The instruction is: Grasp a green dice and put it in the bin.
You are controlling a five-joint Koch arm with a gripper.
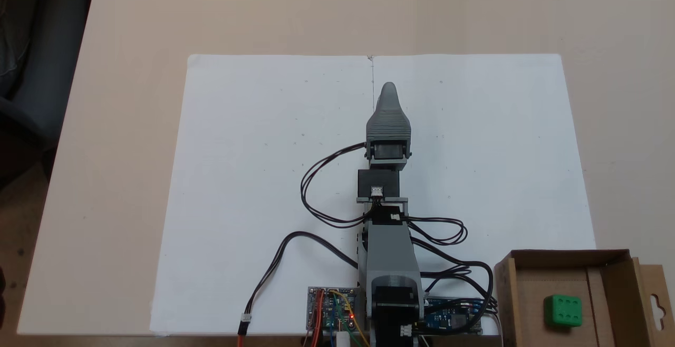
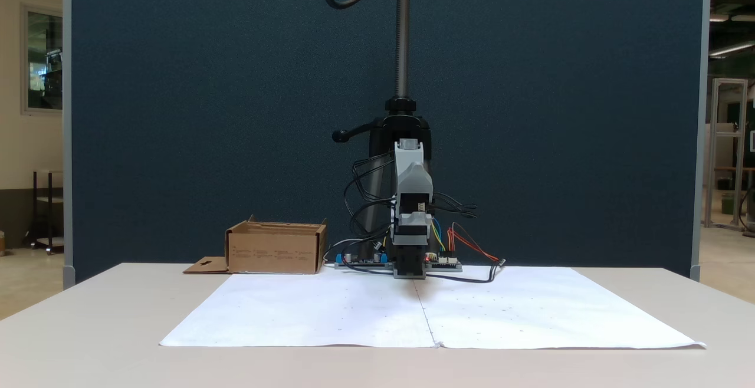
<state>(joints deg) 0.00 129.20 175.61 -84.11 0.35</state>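
The green dice lies inside the bin, on its cardboard floor, with the six-pip face turned up in a fixed view from above. The bin stands at the lower right corner of that view, beside the arm's base, and its hang-tab with the cutout hole sticks out on the right side. In a fixed view from the front, the bin stands to the left of the arm, with the tab lying flat on the tabletop.

The arm is folded over the white paper, which covers the middle of the tabletop. The hand points away from the base along the middle crease of the paper, and it is well apart from the bin. From above, one grey jaw covers the other, so I cannot tell if the hand is open or closed. Black cables loop beside the arm, and circuit boards sit at its base.
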